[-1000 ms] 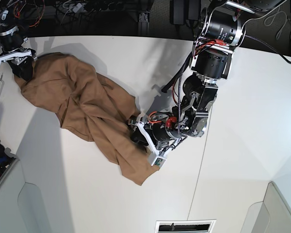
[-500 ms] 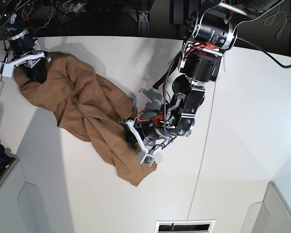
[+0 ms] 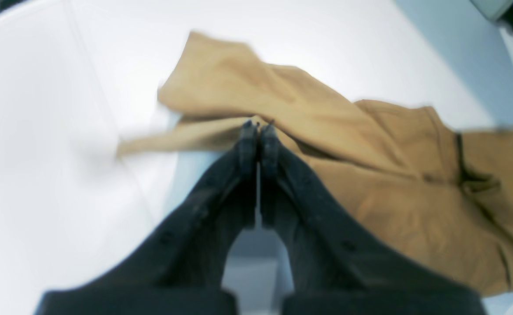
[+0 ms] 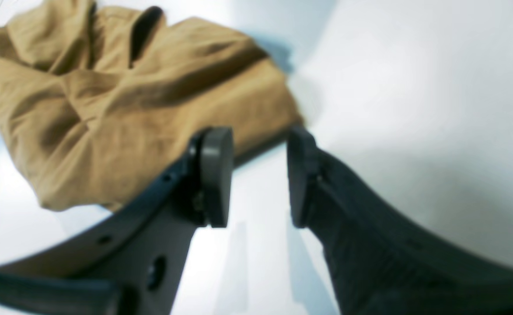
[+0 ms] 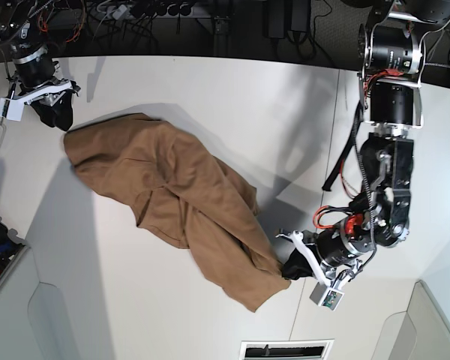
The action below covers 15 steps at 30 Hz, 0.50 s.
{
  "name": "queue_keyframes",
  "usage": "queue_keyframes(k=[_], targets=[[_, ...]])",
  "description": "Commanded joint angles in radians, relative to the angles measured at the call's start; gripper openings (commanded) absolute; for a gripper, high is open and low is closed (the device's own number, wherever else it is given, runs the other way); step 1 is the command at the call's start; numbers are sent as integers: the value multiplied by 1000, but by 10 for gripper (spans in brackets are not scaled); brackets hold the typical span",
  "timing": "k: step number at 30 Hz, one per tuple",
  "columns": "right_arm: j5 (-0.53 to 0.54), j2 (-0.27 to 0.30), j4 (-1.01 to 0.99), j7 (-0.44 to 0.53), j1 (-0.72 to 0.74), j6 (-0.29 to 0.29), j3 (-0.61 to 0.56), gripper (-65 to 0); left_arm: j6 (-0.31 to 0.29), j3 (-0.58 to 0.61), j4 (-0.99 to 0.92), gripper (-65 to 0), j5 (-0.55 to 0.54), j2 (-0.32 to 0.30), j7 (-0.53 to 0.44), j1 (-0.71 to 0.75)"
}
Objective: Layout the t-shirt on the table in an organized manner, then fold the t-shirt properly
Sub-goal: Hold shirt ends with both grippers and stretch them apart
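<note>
Spreading shirt [image 5: 176,206] | left gripper [image 3: 258,127] jaws clamped on an edge, likely to draw it flat | right gripper [image 4: 256,175] jaws apart, just off cloth, over table [image 5: 210,90]

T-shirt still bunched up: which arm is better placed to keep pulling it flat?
Left. The left claw is shut on the t-shirt at its lower edge. The right claw is open and off the fabric, near the shirt's far corner, so it must regrasp first.
</note>
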Motion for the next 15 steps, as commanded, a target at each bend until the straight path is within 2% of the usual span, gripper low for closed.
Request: queue_keyframes(k=[1, 4, 7, 11, 15], targets=[[14, 13, 16, 38, 3, 11, 4, -437, -2, -15, 57, -650, -24, -35, -21, -8], [13, 11, 16, 40, 19, 11, 4, -437, -7, -99, 184, -650, -49, -105, -15, 74], [10, 11, 16, 40, 36, 11, 4, -437, -65, -224, 313, -650, -142, -153, -10, 177], [9, 11, 16, 41, 55, 11, 4, -437, -142, -367, 428, -650, -252, -171, 16, 309], [10, 10, 16, 40, 79, 11, 4, -437, -194, -465, 456, -650, -340, -170, 36, 426]])
